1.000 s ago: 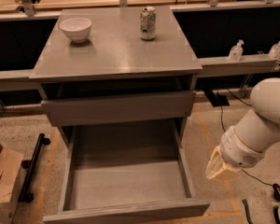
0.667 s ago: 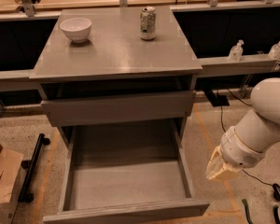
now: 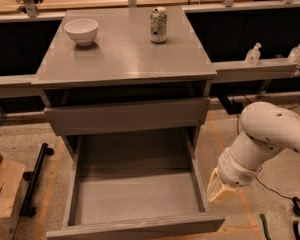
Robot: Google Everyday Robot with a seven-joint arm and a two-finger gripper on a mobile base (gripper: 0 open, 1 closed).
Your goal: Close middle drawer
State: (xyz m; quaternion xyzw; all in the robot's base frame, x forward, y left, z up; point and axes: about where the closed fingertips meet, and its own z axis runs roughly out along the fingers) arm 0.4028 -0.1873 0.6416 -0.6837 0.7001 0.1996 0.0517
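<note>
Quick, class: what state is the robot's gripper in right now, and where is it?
Gripper: closed; it is low, just right of the pulled-out middle drawer.

warm overhead light, glare on tabletop (image 3: 125,54), pale claw (image 3: 220,189) right of the shadowed middle drawer (image 3: 135,227)

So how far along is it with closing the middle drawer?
Done: nothing yet. The middle drawer stands pulled far out, its tray fully exposed. In hand: the gripper hangs low just right of the drawer's right wall; whether it touches cannot be told. Left: reach the front panel and push the drawer in under the upper drawer front.
</note>
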